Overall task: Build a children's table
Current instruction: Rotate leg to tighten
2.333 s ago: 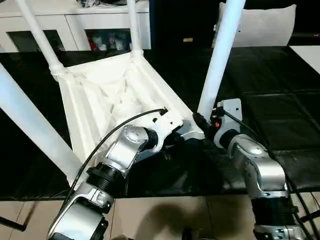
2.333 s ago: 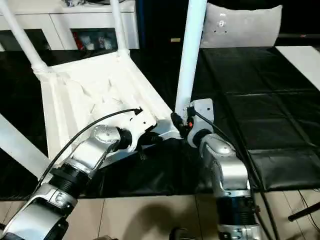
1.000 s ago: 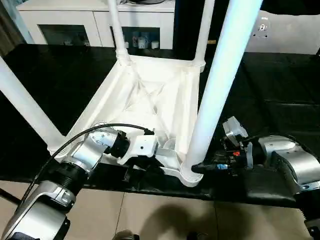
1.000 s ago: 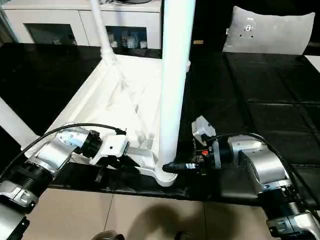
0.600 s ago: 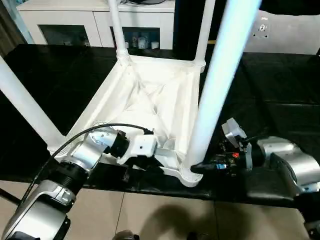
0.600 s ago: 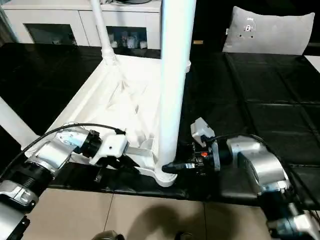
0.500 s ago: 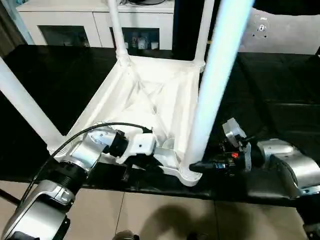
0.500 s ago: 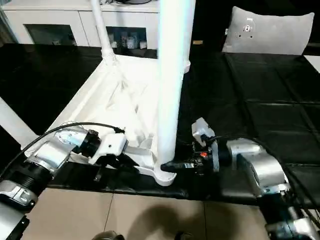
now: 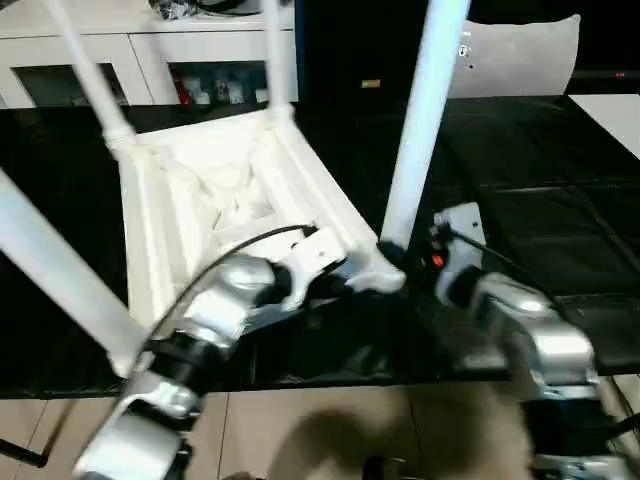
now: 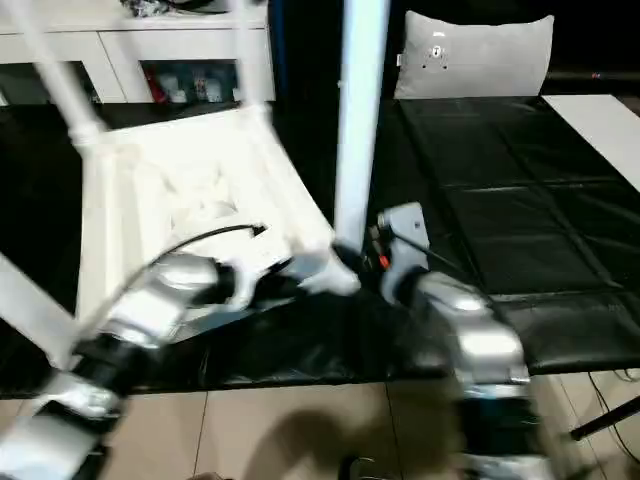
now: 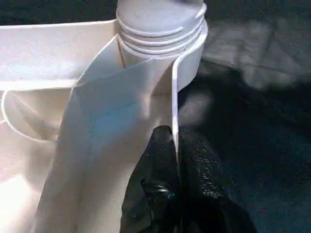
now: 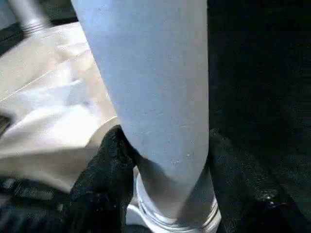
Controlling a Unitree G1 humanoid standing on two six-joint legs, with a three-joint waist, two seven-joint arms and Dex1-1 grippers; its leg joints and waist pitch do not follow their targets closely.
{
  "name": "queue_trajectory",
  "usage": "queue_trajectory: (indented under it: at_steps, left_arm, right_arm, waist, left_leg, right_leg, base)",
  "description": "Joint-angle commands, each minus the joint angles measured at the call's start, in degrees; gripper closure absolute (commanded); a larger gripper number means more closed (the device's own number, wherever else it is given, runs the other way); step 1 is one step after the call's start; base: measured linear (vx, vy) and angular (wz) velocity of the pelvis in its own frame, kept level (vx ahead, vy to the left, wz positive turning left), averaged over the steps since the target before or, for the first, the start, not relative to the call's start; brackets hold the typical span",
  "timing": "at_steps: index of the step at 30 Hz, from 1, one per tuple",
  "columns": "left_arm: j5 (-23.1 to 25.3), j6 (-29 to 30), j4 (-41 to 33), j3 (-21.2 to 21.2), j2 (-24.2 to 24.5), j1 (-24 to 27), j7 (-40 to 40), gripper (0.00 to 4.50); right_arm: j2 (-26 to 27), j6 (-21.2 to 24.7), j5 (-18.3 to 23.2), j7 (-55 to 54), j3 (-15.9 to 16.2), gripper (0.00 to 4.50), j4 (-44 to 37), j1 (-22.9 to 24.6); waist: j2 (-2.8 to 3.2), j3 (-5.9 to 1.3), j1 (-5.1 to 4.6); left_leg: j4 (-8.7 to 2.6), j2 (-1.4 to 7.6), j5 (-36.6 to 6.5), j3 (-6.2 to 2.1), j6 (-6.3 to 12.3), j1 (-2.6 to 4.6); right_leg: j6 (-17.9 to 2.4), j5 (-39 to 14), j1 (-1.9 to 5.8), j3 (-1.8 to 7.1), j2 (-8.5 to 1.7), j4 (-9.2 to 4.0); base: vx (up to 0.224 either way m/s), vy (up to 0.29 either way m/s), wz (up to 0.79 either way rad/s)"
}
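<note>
Table: the children's table lies upside down on the black-covered work surface, ribbed underside up, close to that surface's near edge.
Legs: four white legs rise from the table's corner sockets; the near right leg stands in the corner closest to both grippers, the far legs rise from the corners toward the cabinet, and one more leg leans off the table's near left corner.
Near corner socket: in the left wrist view the threaded foot of the leg sits in the socket, with the table's thin rim wall running from it.
Left gripper: the left gripper is clamped on the table's rim wall just beside the near right socket, one black finger on each face of the wall.
Right gripper: the right gripper straddles the foot of the near right leg, a black finger on each side of it, pressed against the leg just above the socket.
Work surface: black quilted cover, stretching away from the table's right side.
Cabinet: a white glass-doored cabinet stands beyond the table's far edge.
Pillow: a grey cushion stands beyond the table, to its far right.
Floor: beige tiles show below the work surface's near edge.
</note>
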Motion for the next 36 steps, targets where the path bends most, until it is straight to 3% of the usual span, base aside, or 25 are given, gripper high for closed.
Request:
queue_trajectory:
  at_steps: [1, 3, 5, 9, 14, 17, 20, 25, 31, 36]
  left_arm:
    - [-1.2, -0.9, -2.7, -1.2, -3.2, -2.1, 0.6, 4.50]
    - [-0.8, -0.8, -3.1, -1.7, -3.1, -2.1, 0.5, 4.50]
    - [-0.8, -0.7, -3.7, -1.9, -2.4, -1.9, 0.2, 4.50]
    - [-0.8, -2.6, -3.7, -2.0, -0.6, -1.6, -1.2, 4.50]
    - [-1.3, -4.2, -3.1, -1.7, 1.4, -1.3, -3.9, 4.50]
    - [-3.0, -8.2, -2.3, -2.1, 5.3, -0.1, -10.7, 4.50]
    - [-3.9, -12.7, -2.0, -2.9, 7.4, 0.5, -15.4, 4.50]
    - [-4.5, -17.0, -1.6, -4.8, 11.0, 0.7, -22.6, 4.50]
    - [-5.1, -22.7, -0.3, -7.1, 15.3, -0.1, -32.2, 4.50]
    - [-5.0, -24.9, 0.0, -8.5, 16.7, -0.5, -35.9, 4.50]
  right_arm:
    - [2.1, -1.1, 0.3, -1.6, 1.9, 2.20, 1.7, -0.3]
    - [2.4, -2.2, 0.3, -1.8, 1.9, 1.85, 1.5, -0.3]
    - [2.5, -2.2, 0.7, -1.5, 1.4, 1.75, 0.6, 0.1]
    - [0.6, -2.3, 1.5, 1.0, 1.2, 1.32, -1.0, 1.0]
    - [-3.1, -3.0, 3.5, 6.7, 0.9, 0.97, -1.5, 1.3]
    - [-11.7, -5.4, 6.6, 21.3, 2.1, 0.75, -2.3, 1.9]
    - [-15.8, -6.5, 7.8, 27.9, 2.1, 0.48, -1.5, 1.8]
    - [-21.4, -7.1, 9.1, 37.9, 3.6, 0.06, -0.1, 1.3]
    - [-26.4, -11.7, 8.4, 47.7, 7.9, 0.06, 2.9, 0.2]
    - [-27.0, -11.5, 9.5, 53.5, 10.0, 0.58, 4.3, -0.9]
  waist:
    - [-0.01, -3.86, 0.15]
    - [-0.08, -4.03, 0.29]
    - [0.10, -4.25, 0.39]
    - [0.03, -4.31, 0.96]
    - [0.14, -4.22, 1.38]
    - [0.03, -4.07, 1.82]
    - [0.12, -3.95, 2.30]
    - [0.13, -4.14, 3.37]
    - [-0.09, -4.19, 4.25]
    - [-0.27, -4.01, 5.07]
  left_leg:
    - [-4.20, 0.66, -15.0, -0.25, 4.04, 0.15]
    - [-4.37, 0.88, -13.3, -0.34, 4.50, -0.14]
    - [-4.25, 1.17, -10.7, -0.29, 5.33, -0.13]
    - [-4.03, 1.06, -7.9, 0.01, 6.71, -0.33]
    - [-4.05, 1.23, -7.9, 0.00, 6.97, -0.25]
    - [-4.02, 1.25, -9.4, 0.05, 7.46, -0.14]
    - [-4.09, 1.38, -10.0, 0.07, 7.59, -0.08]
    - [-4.07, 1.90, -8.8, 0.20, 7.31, 0.34]
    - [-4.00, 1.99, -8.9, 0.46, 6.99, 0.29]
    - [-3.98, 1.98, -9.8, 0.56, 6.42, 0.32]
  right_leg:
    - [-4.1, -28.6, 3.50, 1.42, -2.51, -5.11]
    - [-5.6, -24.6, 3.70, 1.82, -2.54, -4.44]
    - [-8.5, -18.5, 3.78, 2.34, -2.58, -3.53]
    - [-11.0, -14.4, 4.19, 2.65, -2.78, -2.84]
    - [-10.6, -16.0, 4.29, 2.65, -2.81, -2.90]
    - [-10.3, -16.7, 4.49, 2.69, -2.78, -2.98]
    - [-9.9, -19.3, 4.16, 2.66, -2.98, -3.23]
    - [-11.4, -16.4, 3.96, 3.02, -2.92, -2.53]
    - [-11.6, -17.1, 3.85, 3.10, -3.14, -2.32]
    - [-10.6, -20.8, 3.69, 3.15, -3.28, -2.53]
  base:
    - [0.000, 0.000, 0.00]
    - [0.000, 0.000, 0.00]
    - [0.030, 0.001, 0.03]
    - [0.000, 0.000, 0.00]
    - [0.000, 0.000, 0.00]
    - [0.000, 0.000, 0.00]
    - [0.000, 0.000, 0.00]
    - [0.000, 0.000, 0.00]
    - [0.000, 0.000, 0.00]
    - [0.000, 0.000, 0.00]
